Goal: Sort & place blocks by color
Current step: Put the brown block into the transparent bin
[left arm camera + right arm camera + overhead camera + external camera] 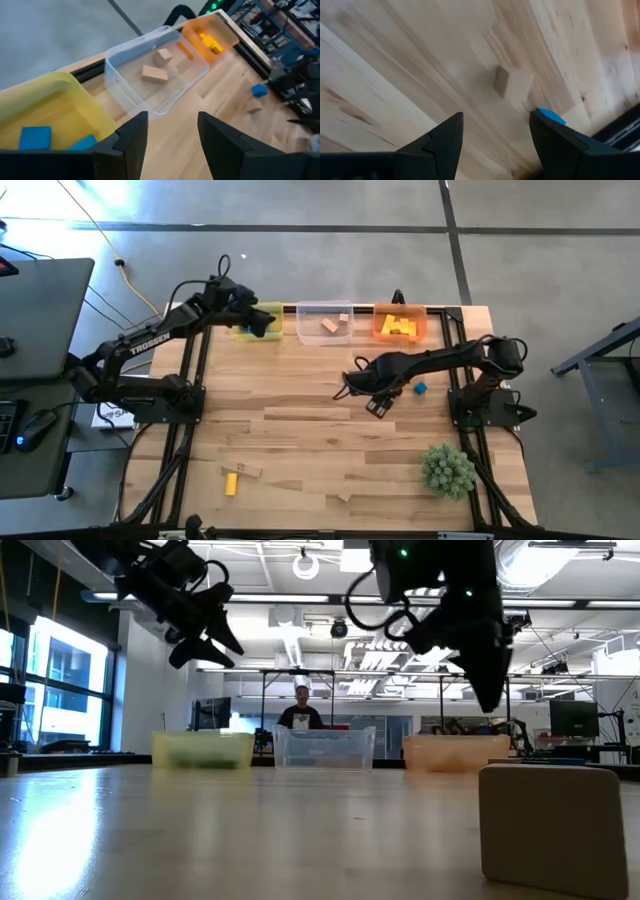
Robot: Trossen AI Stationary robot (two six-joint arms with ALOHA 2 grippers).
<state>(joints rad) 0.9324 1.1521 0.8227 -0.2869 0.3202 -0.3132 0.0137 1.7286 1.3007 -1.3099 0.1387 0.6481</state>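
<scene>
A tan block (552, 830) sits huge right in front of the low camera, untouched on the table (300, 430). Above the middle of the table the right gripper (495, 145) hangs with fingers spread and nothing between them, and just ahead of it lie a second tan block (512, 86) and a blue block (551, 116) — likely it is lining up a pick. Over at the far edge, the left gripper (167, 145) hovers beside the yellow bin (60, 107), jaws apart and empty; that looks like a drop just made. Directly below its fingers the yellow bin holds blue blocks (36, 137). Next along, the clear bin (155, 75) holds tan pieces (154, 74), and beyond that the orange bin (210, 32) holds yellow ones (211, 44). A yellow bar (231, 483) waits at the near edge, well apart from both grippers.
</scene>
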